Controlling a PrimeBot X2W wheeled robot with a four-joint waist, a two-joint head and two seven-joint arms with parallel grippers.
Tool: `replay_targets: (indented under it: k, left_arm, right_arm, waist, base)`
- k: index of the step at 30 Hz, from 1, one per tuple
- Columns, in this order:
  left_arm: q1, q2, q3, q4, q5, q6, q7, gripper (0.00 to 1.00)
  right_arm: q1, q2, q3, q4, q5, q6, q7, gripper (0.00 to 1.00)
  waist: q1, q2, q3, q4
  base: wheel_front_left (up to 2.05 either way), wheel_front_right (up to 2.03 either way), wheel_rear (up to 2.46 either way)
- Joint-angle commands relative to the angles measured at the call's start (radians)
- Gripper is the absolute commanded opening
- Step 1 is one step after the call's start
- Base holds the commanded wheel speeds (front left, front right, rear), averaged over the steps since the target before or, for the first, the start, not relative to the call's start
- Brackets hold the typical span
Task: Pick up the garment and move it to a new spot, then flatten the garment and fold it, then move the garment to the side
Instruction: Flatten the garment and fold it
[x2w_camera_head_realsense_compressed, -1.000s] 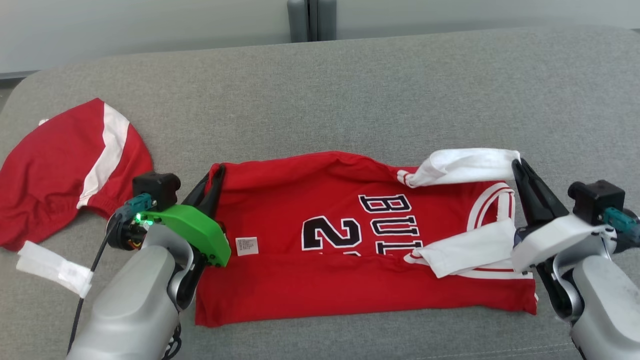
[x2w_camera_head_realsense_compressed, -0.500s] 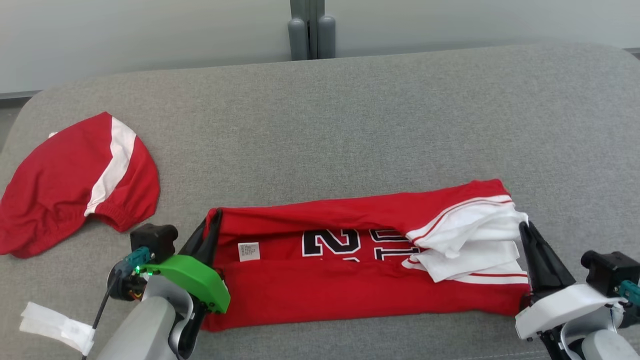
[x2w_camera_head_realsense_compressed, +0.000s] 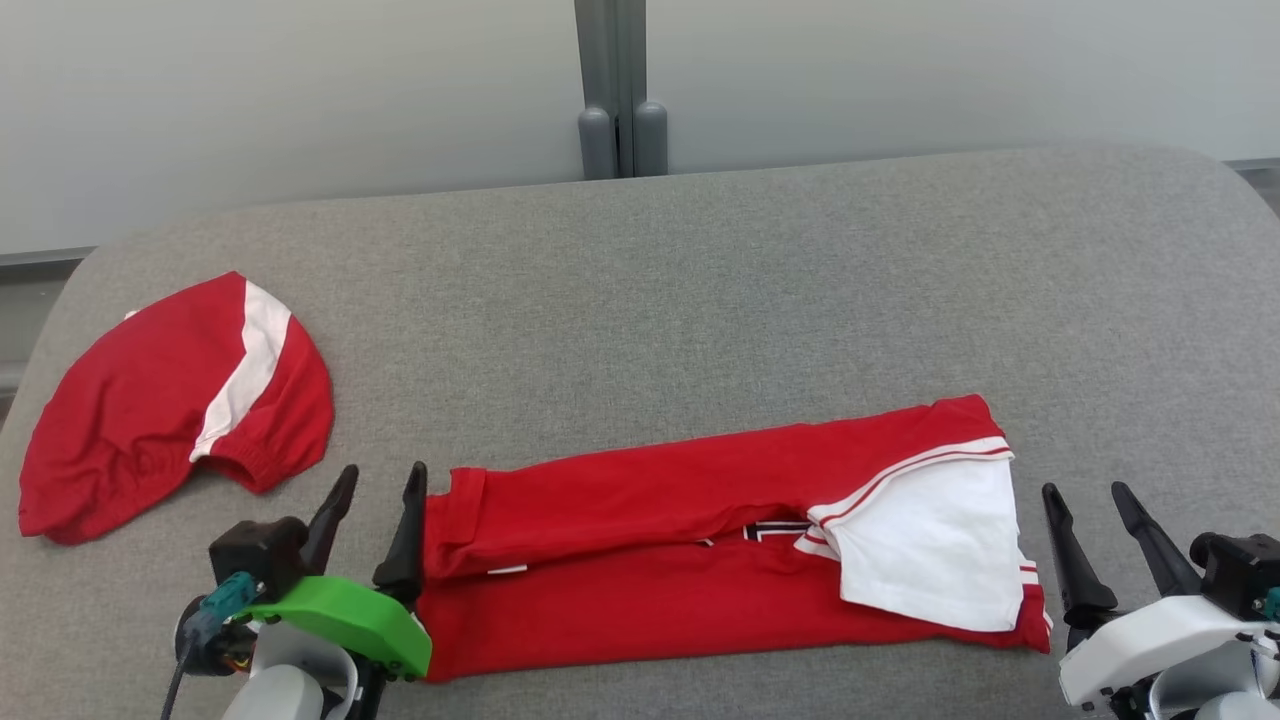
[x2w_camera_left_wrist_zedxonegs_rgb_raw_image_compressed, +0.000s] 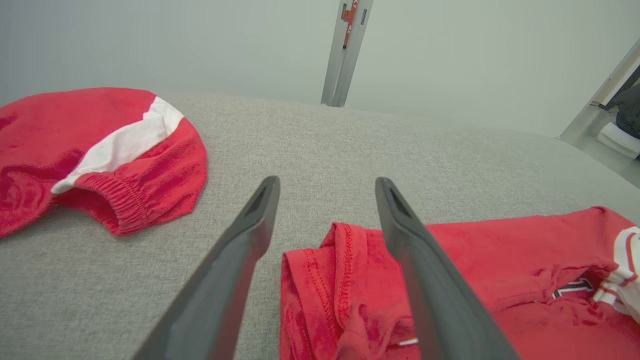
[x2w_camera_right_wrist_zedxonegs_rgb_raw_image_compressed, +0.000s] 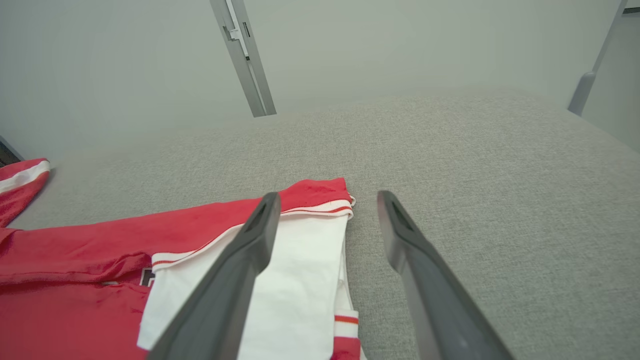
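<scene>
Subject of task: a red jersey garment (x2w_camera_head_realsense_compressed: 700, 560) with a white sleeve panel (x2w_camera_head_realsense_compressed: 930, 550). It lies on the grey woven fabric surface (x2w_camera_head_realsense_compressed: 700, 300), near the front edge, folded lengthwise into a long narrow band that runs left to right. The two long edges meet along the middle, where a scrap of black-and-white lettering (x2w_camera_head_realsense_compressed: 770, 530) shows in the seam. The white panel lies on top at the robot's right end.

Left gripper (x2w_camera_head_realsense_compressed: 384, 470), green housing (x2w_camera_head_realsense_compressed: 340, 620): jaws spread wide, nothing between them but the stitched hem corner of the garment (x2w_camera_left_wrist_zedxonegs_rgb_raw_image_compressed: 500, 270), seen in the left wrist view (x2w_camera_left_wrist_zedxonegs_rgb_raw_image_compressed: 327, 181). Its right-hand finger stands just beside the garment's left end; contact cannot be determined.

Right gripper (x2w_camera_head_realsense_compressed: 1083, 490), white housing (x2w_camera_head_realsense_compressed: 1140, 640): jaws spread wide, holding nothing. It stands just beside the garment's right end, with a strip of grey surface between. In the right wrist view (x2w_camera_right_wrist_zedxonegs_rgb_raw_image_compressed: 328, 196) one finger crosses in front of the white panel (x2w_camera_right_wrist_zedxonegs_rgb_raw_image_compressed: 300, 270) and the garment (x2w_camera_right_wrist_zedxonegs_rgb_raw_image_compressed: 75, 250).

Other items: a pair of red shorts with a white stripe (x2w_camera_head_realsense_compressed: 150, 410) lies crumpled at the far left, well apart from the garment (x2w_camera_left_wrist_zedxonegs_rgb_raw_image_compressed: 75, 135). A grey upright post (x2w_camera_head_realsense_compressed: 612, 90) stands behind the surface.
</scene>
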Motion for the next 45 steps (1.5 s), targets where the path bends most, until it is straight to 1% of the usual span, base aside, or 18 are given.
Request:
replay_targets:
  k: [1, 6, 8, 11, 16, 18, 20, 25, 29, 30, 31, 34, 36, 45]
  left_arm:
    - [0.031, -0.003, 0.03, -0.029, 0.024, 0.01, 0.0, 1.0]
    - [0.117, -0.023, 0.145, -0.161, 0.132, 0.034, 0.0, 1.0]
    - [0.147, -0.036, 0.186, -0.199, 0.171, 0.037, 0.0, 1.0]
    - [0.186, -0.049, 0.232, -0.241, 0.221, 0.035, 0.0, 1.0]
    - [0.236, -0.081, 0.308, -0.276, 0.26, 0.02, 0.0, 1.0]
    - [0.247, -0.088, 0.327, -0.284, 0.279, 0.015, 0.0, 1.0]
    - [0.256, -0.099, 0.339, -0.284, 0.288, 0.007, 0.0, 1.0]
    - [0.262, -0.115, 0.354, -0.283, 0.324, -0.008, 0.0, 1.0]
    - [0.258, -0.127, 0.364, -0.281, 0.339, -0.017, 0.0, 1.0]
    - [0.257, -0.129, 0.366, -0.28, 0.342, -0.018, 0.0, 1.0]
    - [0.254, -0.132, 0.369, -0.279, 0.343, -0.021, 0.0, 1.0]
    - [0.244, -0.137, 0.369, -0.276, 0.345, -0.024, 0.0, 1.0]
    - [0.242, -0.138, 0.367, -0.271, 0.35, -0.027, 0.0, 1.0]
    - [0.281, -0.145, 0.379, -0.263, 0.359, -0.032, 0.0, 1.0]
  right_arm:
    - [-0.014, -0.013, -0.003, 0.009, -0.004, 0.0, 0.007, 1.0]
    - [-0.073, -0.035, 0.002, 0.077, -0.03, 0.0, 0.038, 1.0]
    - [-0.095, -0.036, 0.007, 0.118, -0.043, 0.0, 0.058, 1.0]
    - [-0.137, -0.039, 0.018, 0.182, -0.057, 0.0, 0.082, 1.0]
    - [-0.205, -0.035, 0.036, 0.304, -0.072, 0.0, 0.098, 1.0]
    - [-0.23, -0.032, 0.048, 0.352, -0.066, 0.0, 0.097, 1.0]
    - [-0.246, -0.041, 0.061, 0.399, -0.076, 0.0, 0.089, 1.0]
    - [-0.277, -0.034, 0.079, 0.513, -0.051, 0.0, 0.08, 1.0]
    - [-0.295, -0.021, 0.11, 0.586, -0.021, 0.0, 0.099, 0.99]
    - [-0.299, -0.017, 0.117, 0.599, -0.013, 0.0, 0.107, 0.8]
    - [-0.303, -0.014, 0.129, 0.611, -0.002, 0.0, 0.115, 0.0]
    - [-0.311, -0.01, 0.157, 0.635, 0.039, 0.0, 0.136, 0.0]
    - [-0.321, -0.022, 0.162, 0.644, 0.063, -0.001, 0.125, 0.0]
    - [-0.321, -0.121, 0.128, 0.696, 0.13, -0.001, 0.081, 0.0]
  waist:
    - [0.0, 0.0, -0.015, 0.002]
    - [0.0, 0.0, -0.016, 0.019]
    - [0.0, 0.0, -0.014, 0.029]
    - [0.0, 0.0, -0.003, 0.045]
    - [0.0, 0.0, 0.019, 0.069]
    - [0.0, 0.0, 0.027, 0.077]
    - [0.0, 0.0, 0.032, 0.088]
    - [0.0, 0.0, 0.035, 0.104]
    - [0.0, 0.0, 0.036, 0.107]
    - [0.0, 0.0, 0.036, 0.105]
    - [0.0, 0.0, 0.036, 0.103]
    - [0.0, 0.0, 0.034, 0.099]
    - [0.0, 0.0, 0.028, 0.094]
    - [0.0, 0.0, -0.023, 0.064]
  base:
    - [0.0, 0.0, 0.0]
    - [0.0, 0.0, 0.0]
    - [0.0, 0.0, 0.0]
    - [0.0, 0.0, 0.0]
    - [0.0, 0.0, 0.0]
    - [0.0, 0.0, 0.0]
    - [0.0, 0.0, 0.0]
    - [0.0, 0.0, 0.0]
    - [0.0, 0.0, 0.0]
    - [0.0, 0.0, 0.0]
    - [0.0, 0.0, 0.0]
    - [0.0, 0.0, 0.0]
    - [0.0, 0.0, 0.0]
    - [0.0, 0.0, 0.0]
